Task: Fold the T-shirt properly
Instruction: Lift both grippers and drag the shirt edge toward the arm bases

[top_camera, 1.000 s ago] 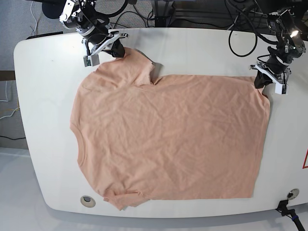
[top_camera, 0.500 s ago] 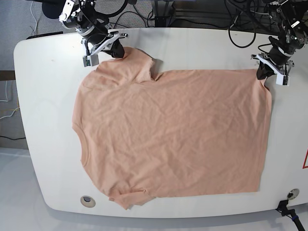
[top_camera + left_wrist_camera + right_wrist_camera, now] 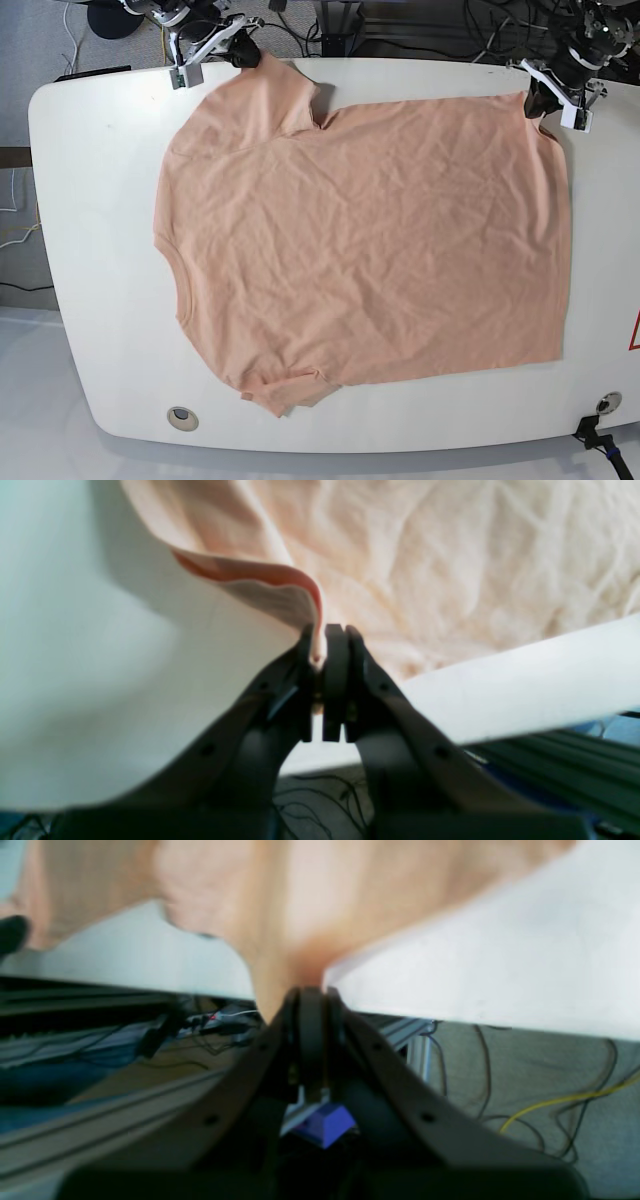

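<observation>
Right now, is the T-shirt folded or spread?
Spread: in the base view, the T-shirt lies broad and mostly flat, only partly bunched at its edges.

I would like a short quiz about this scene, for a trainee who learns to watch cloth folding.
1. True or false: the wrinkled salmon-pink cotton T-shirt is already folded into a small square.

2. Multiple choice: what does the black left tool pinch?
a) the white table's edge
b) a part of the T-shirt
c) a black cable

3. Fill in the blank: in the base view, the black right tool holds the shirt near the ______ edge of the table, the one farthest from the bottom of the picture.

Key: 1 false; 2 b; 3 top
</observation>
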`<action>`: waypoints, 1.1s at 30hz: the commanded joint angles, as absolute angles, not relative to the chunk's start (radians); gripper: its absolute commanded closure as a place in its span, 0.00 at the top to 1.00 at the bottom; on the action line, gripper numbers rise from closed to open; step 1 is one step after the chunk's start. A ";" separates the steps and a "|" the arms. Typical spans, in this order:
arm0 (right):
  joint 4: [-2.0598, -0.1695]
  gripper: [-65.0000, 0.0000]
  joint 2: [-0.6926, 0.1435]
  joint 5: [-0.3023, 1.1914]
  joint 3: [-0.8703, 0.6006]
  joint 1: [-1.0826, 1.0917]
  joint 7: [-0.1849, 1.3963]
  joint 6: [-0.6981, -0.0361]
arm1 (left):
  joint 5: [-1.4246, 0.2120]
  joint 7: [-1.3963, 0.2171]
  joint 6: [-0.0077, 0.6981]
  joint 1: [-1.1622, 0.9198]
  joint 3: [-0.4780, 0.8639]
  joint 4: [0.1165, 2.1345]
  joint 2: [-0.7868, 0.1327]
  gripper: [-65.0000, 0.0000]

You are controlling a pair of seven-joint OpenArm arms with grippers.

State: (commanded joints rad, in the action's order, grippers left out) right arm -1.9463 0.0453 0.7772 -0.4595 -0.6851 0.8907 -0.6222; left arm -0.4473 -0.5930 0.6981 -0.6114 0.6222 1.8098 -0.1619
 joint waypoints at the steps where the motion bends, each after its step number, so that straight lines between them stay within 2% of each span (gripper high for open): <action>1: -1.946 0.00 0.027 0.823 -0.463 -0.665 0.891 -0.621 | -0.447 -0.593 0.698 -0.611 0.624 1.822 -0.162 0.00; 3: -1.946 0.00 -0.019 0.898 -0.463 -0.631 0.891 -0.607 | -0.447 -0.593 0.698 -0.607 0.625 1.837 -0.162 0.00; 5: -1.942 0.00 -0.053 0.960 -0.463 -0.588 0.891 -0.562 | -0.447 -0.593 0.698 -0.573 0.625 1.853 -0.165 0.00; 9: -1.940 0.00 -0.087 1.015 -0.458 -0.490 0.891 -0.519 | -0.447 -0.593 0.698 -0.484 0.651 1.854 -0.166 0.00; 15: -1.926 0.00 -0.088 1.012 -0.455 -0.366 0.891 -0.515 | -0.444 -0.699 0.698 -0.314 0.705 1.853 -0.166 0.00; 22: -1.771 0.00 -0.088 1.012 -0.455 -0.228 0.891 -0.516 | -0.441 -0.794 0.698 -0.194 0.704 1.830 -0.162 0.00; 33: -1.534 0.00 -0.128 1.012 -0.372 -0.002 0.892 -0.516 | -0.441 -0.811 0.698 -0.070 0.693 1.558 -0.170 0.00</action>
State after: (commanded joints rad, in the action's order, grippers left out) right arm -1.5336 -0.1281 1.0119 -0.3721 -0.0023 0.8922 -0.5163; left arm -0.4411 -0.8109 0.6981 -0.0698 0.6928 1.5581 -0.1695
